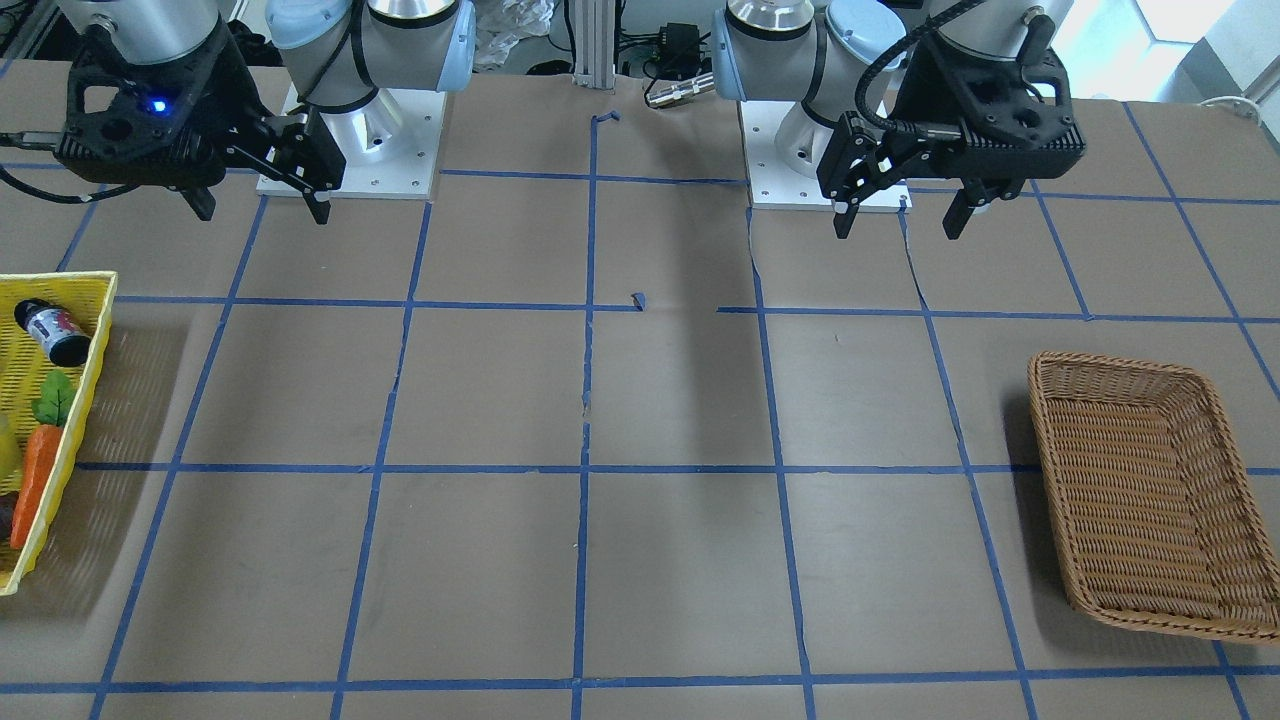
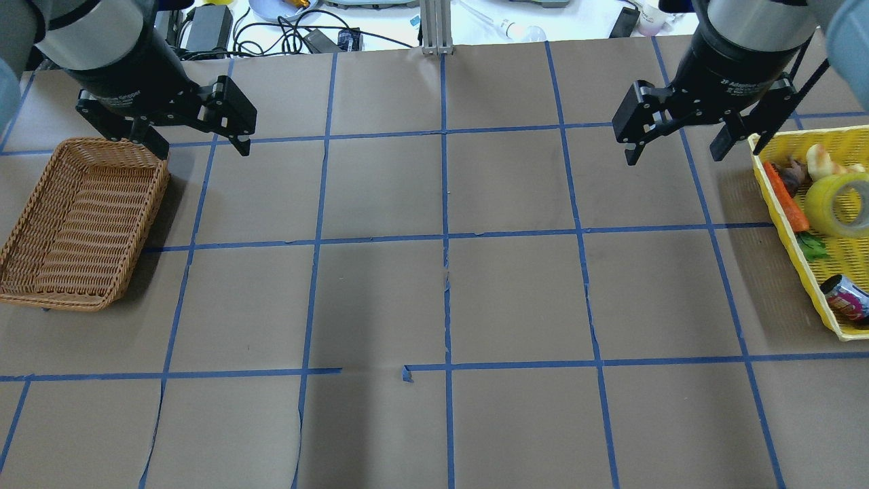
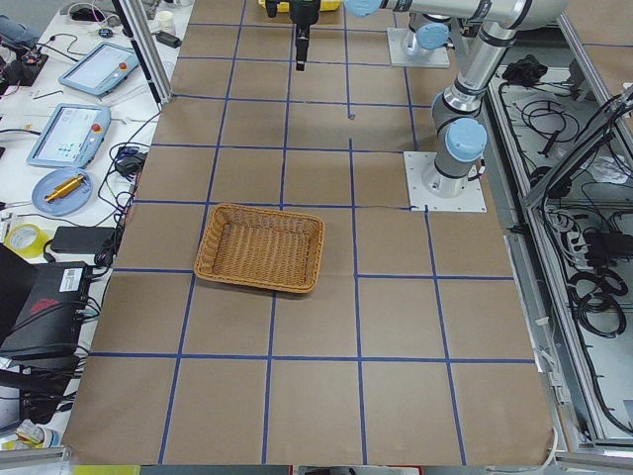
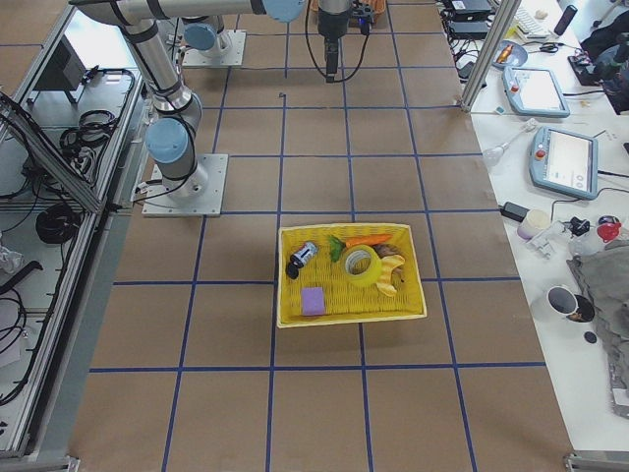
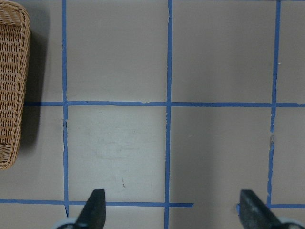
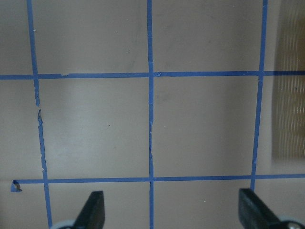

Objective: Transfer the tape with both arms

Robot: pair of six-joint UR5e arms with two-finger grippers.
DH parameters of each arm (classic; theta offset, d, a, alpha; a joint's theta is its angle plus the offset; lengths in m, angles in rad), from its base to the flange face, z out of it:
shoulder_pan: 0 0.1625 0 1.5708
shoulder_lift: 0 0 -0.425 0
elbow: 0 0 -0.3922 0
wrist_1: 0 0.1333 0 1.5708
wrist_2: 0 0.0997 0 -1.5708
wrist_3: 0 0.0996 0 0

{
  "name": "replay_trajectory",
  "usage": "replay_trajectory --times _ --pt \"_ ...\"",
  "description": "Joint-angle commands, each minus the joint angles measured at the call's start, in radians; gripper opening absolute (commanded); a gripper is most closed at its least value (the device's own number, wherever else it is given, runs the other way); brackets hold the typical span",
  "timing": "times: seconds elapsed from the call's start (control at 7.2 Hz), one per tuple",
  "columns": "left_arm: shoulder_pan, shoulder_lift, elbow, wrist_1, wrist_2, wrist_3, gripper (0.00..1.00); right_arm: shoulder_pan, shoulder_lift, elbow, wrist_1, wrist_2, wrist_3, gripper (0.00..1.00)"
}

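Tape [image 2: 840,204], the yellow roll I have to move, lies in the yellow basket [image 4: 351,318] on the table, below and off to the outer side of my right end effector [image 2: 672,159], packed in beside a carrot [image 2: 786,197] and a small bottle [image 2: 845,299]. Both of my end effectors hang above the table with fingers spread wide and nothing between them. My left end effector [image 2: 204,153] sits just beside the wicker basket [image 2: 68,142], which I take to be the destination. The step in hand, as I judge it, is the right arm's reach. I should shift outward until the roll lies between my fingers, then drop one finger into the white core and one outside, pinching a single wall. That leaves the opposite wall free for my left end effector at the hand-over, and keeps me off the carrot and the basket wall.
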Motion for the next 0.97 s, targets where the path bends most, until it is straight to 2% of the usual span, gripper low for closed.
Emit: replay_trajectory --times 0.0,0.14,0.83 --pt "0.001 -0.002 0.002 0.023 -0.015 -0.01 1.0 0.0 0.001 0.002 -0.001 0.0 -0.008 1.0" --pt "0.001 -0.002 -0.001 0.037 -0.038 -0.009 1.0 0.0 -0.001 0.003 -0.006 0.0 -0.008 1.0" --pt "-0.002 0.0 -0.006 0.035 -0.038 0.0 1.0 0.0 -0.002 0.0 -0.004 0.0 -0.009 1.0"
